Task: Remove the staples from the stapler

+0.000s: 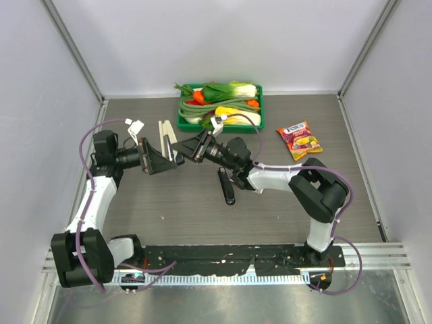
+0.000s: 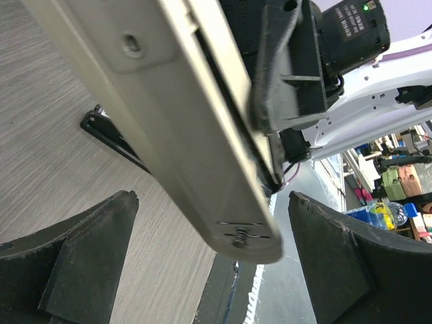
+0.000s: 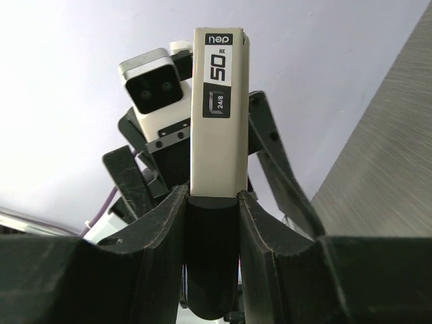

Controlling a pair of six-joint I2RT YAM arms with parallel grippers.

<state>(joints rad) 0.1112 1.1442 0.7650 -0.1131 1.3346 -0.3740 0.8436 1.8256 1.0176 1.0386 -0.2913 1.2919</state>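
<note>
Tabletop (image 1: pixel 169 202) of grey wood grain bears an all-black stapler (image 1: pixel 228 185) nearest the bases, beyond which the right gripper (image 3: pixel 212 202) clamps the dark end of the slim white-and-grey stapler (image 3: pixel 217 101) in the air, the left gripper (image 2: pixel 212 199) spread wide around it untouching, green vegetable tray (image 1: pixel 229 128) farthest back.

- I work in a robotics lab cell: plain white panel walls (image 1: pixel 223 40) set in aluminium posts (image 1: pixel 75 50) box in my grey wood-look table (image 1: pixel 169 209).
- I am bolted to a metal rail (image 1: pixel 378 255) at its near edge.
- Past the cell, my left wrist camera catches cluttered storage shelves (image 2: pixel 405 196) holding bottles and boxes.
</note>
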